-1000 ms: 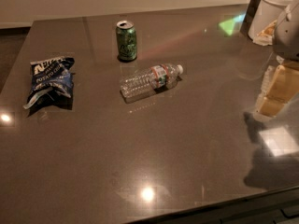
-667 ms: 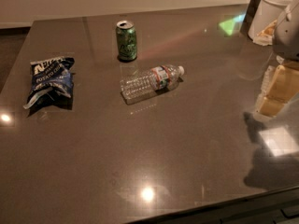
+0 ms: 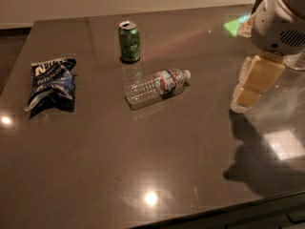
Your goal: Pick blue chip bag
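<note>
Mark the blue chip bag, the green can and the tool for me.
blue chip bag [image 3: 51, 80]: camera view, middle of its crumpled front.
green can [image 3: 129, 43]: camera view, middle of its side wall.
tool [image 3: 244, 99]: camera view, its lower end, at the far right, well away from the bag.

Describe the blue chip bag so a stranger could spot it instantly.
On the dark table, look to the left side, opposite the gripper over the right side. The blue chip bag lies there, left of the green can and clear bottle: the only crumpled dark-blue foil thing, with white lettering.
</note>
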Controlling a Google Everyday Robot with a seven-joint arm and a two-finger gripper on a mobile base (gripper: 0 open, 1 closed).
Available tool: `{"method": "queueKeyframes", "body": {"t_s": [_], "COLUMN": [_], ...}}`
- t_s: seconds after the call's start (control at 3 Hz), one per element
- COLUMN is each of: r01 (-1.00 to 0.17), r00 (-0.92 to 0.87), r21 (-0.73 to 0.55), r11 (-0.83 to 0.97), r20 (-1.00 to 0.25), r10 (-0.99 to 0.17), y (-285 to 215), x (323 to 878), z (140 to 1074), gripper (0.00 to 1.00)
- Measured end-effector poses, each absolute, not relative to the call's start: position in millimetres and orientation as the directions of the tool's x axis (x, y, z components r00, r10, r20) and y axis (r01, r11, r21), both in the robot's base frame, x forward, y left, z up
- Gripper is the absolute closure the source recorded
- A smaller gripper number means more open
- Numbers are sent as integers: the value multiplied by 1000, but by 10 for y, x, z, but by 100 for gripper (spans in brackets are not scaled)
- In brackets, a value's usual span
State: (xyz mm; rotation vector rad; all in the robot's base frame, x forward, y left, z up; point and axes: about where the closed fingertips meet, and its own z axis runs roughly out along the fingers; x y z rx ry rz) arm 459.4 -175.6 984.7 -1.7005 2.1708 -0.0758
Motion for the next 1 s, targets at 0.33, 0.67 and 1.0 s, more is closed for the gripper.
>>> {"method": "queueKeyframes", "body": {"t_s": [0.33,0.67,1.0], "r01": [-924,-926,-932], "r00": [-188,-176,-163], "r21": [-272,-268,-258], "r11": [269,265,256], "r20": [-290,-315,-333], "r10": [-938,-933,-929], "y": [-1423,-1068,-647], "x": [4779,4953,5090], "z": [9819,9761,9627], "gripper": [0,0,0]}}
